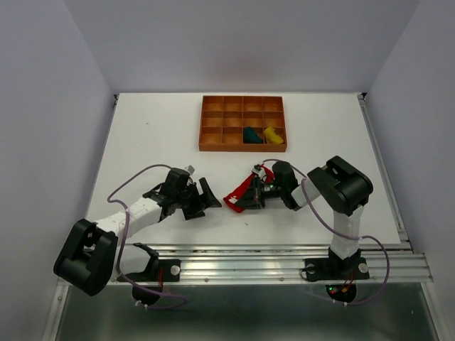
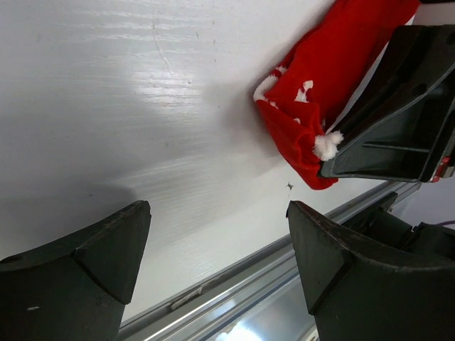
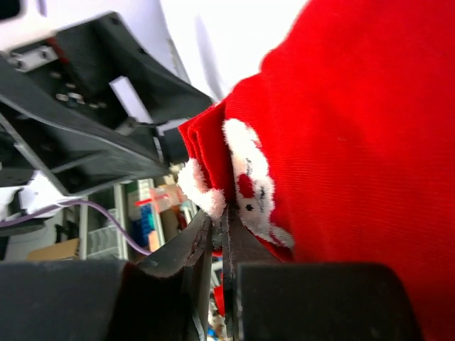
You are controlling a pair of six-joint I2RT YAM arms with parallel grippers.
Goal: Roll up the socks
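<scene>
Our right gripper [image 3: 219,234] is pinched almost closed on a folded edge of the red sock [image 1: 237,197], which trails down to the table [image 1: 142,142] between the two arms. Our left gripper [image 2: 217,249] is spread wide, holding nothing, just beside that sock. Farther back, the teal sock [image 1: 252,134] and yellow sock [image 1: 273,134] sit bundled in neighbouring tray [image 1: 242,98] cells. We reckon two done, red one left to roll.

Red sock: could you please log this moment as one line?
right gripper: shut on red sock | left gripper: open, empty | teal sock, yellow sock: in tray
</scene>
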